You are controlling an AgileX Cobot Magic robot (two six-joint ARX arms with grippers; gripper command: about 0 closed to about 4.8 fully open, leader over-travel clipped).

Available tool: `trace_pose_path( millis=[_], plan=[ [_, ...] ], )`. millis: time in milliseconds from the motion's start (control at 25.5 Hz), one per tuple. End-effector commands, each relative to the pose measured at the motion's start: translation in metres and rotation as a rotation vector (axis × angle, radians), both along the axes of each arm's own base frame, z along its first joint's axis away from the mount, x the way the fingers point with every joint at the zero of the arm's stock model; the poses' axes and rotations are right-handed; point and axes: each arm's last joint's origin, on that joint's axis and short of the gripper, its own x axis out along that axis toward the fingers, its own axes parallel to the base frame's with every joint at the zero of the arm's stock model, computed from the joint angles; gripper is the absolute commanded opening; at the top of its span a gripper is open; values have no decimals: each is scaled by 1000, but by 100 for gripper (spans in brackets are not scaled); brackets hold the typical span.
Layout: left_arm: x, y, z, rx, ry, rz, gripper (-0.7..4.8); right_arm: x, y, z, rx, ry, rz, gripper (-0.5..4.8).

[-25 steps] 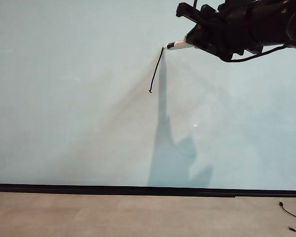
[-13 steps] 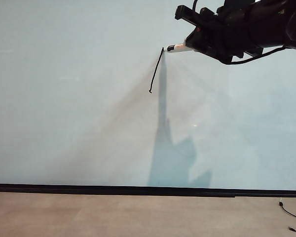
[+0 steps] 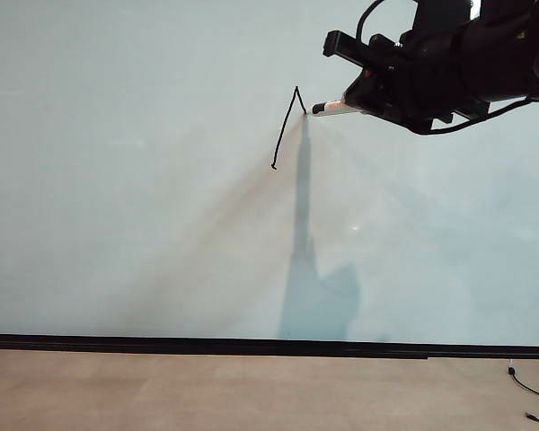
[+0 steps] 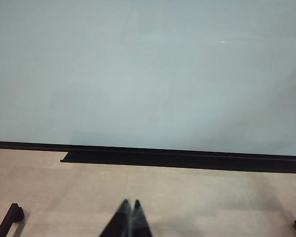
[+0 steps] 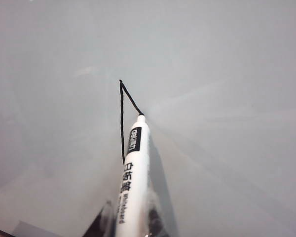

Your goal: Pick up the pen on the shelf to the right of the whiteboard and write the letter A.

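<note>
My right gripper [image 3: 359, 97] is shut on the pen [image 3: 331, 108], high on the right of the whiteboard [image 3: 117, 180]. The white barrel with dark print [image 5: 133, 168] sticks out between the jaws of the right gripper [image 5: 130, 219]. Its black tip touches the whiteboard [image 5: 227, 98]. Of the letter A [image 3: 284, 128], a long slanted black line and a short line running down from its top to the pen tip show, also seen as the letter A [image 5: 122, 123]. My left gripper [image 4: 130, 203] is shut and empty, low before the whiteboard [image 4: 138, 74]. The shelf is out of view.
A black strip [image 3: 251, 345] runs along the board's bottom edge above a tan surface [image 3: 251, 395]. A black cable [image 3: 530, 388] lies at the lower right. Dark frame parts [image 4: 10, 217] sit near the left gripper.
The right gripper moved the pen tip from the top of the long line down and to the right, leaving a short second line. The left gripper stayed still.
</note>
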Motion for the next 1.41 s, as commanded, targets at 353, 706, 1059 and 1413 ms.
trace_pose_path(
  millis=[353, 706, 1059, 1413],
  plan=[
    [0, 0, 1, 4, -9, -4, -5, -1, -2, -2, 8, 10, -34, -3],
    [0, 0, 1, 4, -9, -4, -4, -5, -6, -11, 14, 44, -55, -3],
    [0, 0, 1, 4, -9, -4, -4, -8, -8, -18, 16, 72, -71, -3],
    [0, 0, 1, 4, -9, -4, -5, -10, -10, -24, 12, 102, -81, -3]
  ],
)
